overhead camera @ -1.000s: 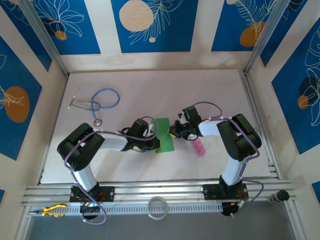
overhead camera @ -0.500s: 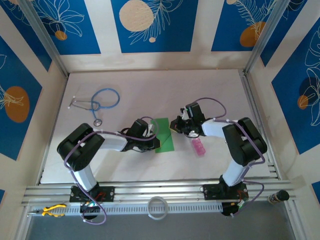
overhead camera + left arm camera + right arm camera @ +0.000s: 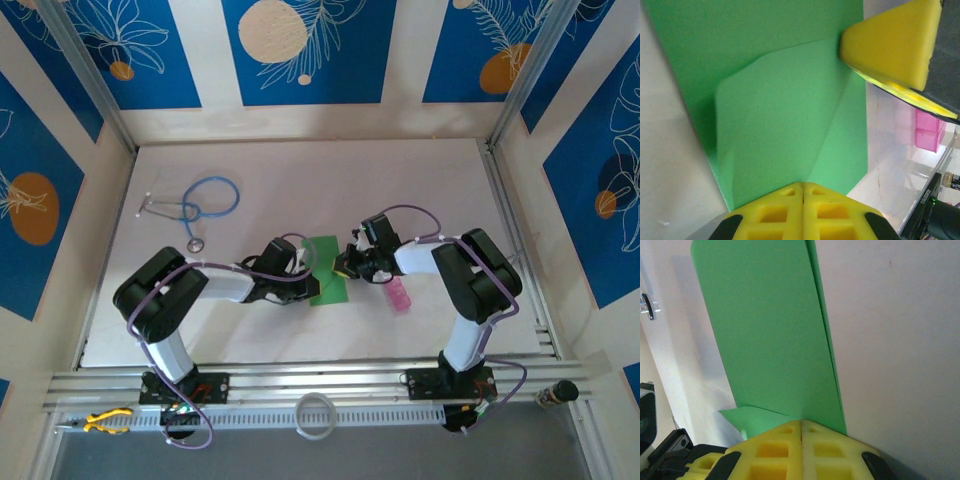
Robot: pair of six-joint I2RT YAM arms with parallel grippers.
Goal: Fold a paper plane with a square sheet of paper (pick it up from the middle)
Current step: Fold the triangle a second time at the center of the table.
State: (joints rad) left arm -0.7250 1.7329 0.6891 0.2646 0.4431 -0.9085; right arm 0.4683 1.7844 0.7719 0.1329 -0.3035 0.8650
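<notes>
We are working at the middle of the table (image 3: pixel 430 190), where the square sheet of paper (image 3: pixel 328 272) is lying flat as a narrow green strip, already doubled over lengthwise and running near to far. The left gripper (image 3: pixel 305 266) is bearing on its left edge and the right gripper (image 3: pixel 350 266) on its right edge. The right one has its jaws pressed fully together, while the left one's are stopped just short of closed, most likely by the paper. In the left wrist view a flap (image 3: pixel 780 120) is bulging up off the strip, uncreased. We are judging this an early creasing step, with no pointed nose formed yet. The next move is calling for one closed tip to sweep the flap flat while the other pins the strip, without dragging it toward the pink box (image 3: pixel 399 295) nearby on the right.
</notes>
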